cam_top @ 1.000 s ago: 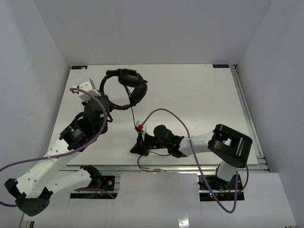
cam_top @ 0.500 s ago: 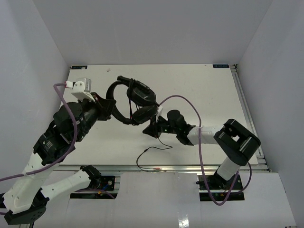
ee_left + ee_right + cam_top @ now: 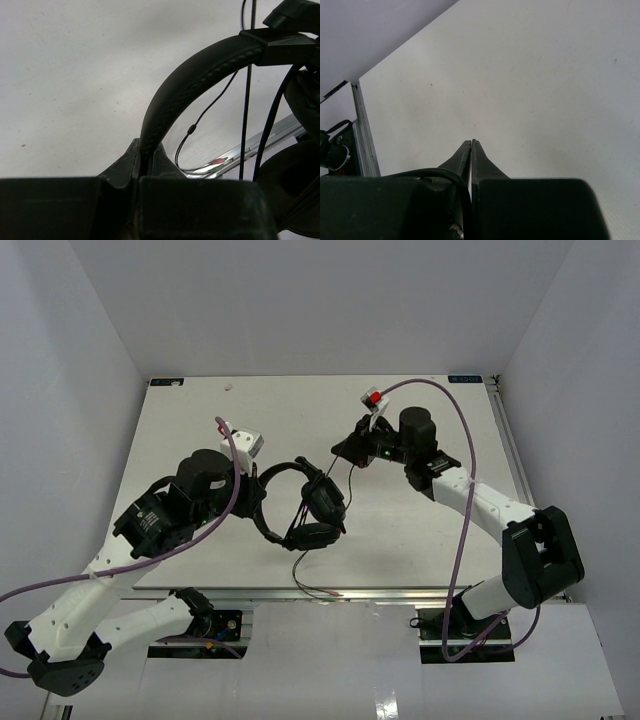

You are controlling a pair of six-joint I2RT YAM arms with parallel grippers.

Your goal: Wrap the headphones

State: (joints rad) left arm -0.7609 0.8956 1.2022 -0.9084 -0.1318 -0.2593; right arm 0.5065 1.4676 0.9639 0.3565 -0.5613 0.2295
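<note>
The headphones (image 3: 318, 512) are clamped at the headband (image 3: 192, 77) by the left gripper (image 3: 257, 500); at their 1 o'clock, the cable (image 3: 191, 130) is pinched by the right gripper (image 3: 346, 448).

Blk headphones (image 3: 322, 502), wht table (image 3: 200, 420)

Black over-ear headphones (image 3: 312, 515) at the centre of the top view, held by the headband.
The curved, stitched headband (image 3: 200, 72) arcs to the left of the two padded earcups (image 3: 325, 502), its middle pinched in the left gripper (image 3: 146, 150). The thin dark cable (image 3: 247, 100) crosses the cups. One strand rises toward the upper right, and another trails down to the reddish plug (image 3: 331, 595) at bottom centre.
</note>
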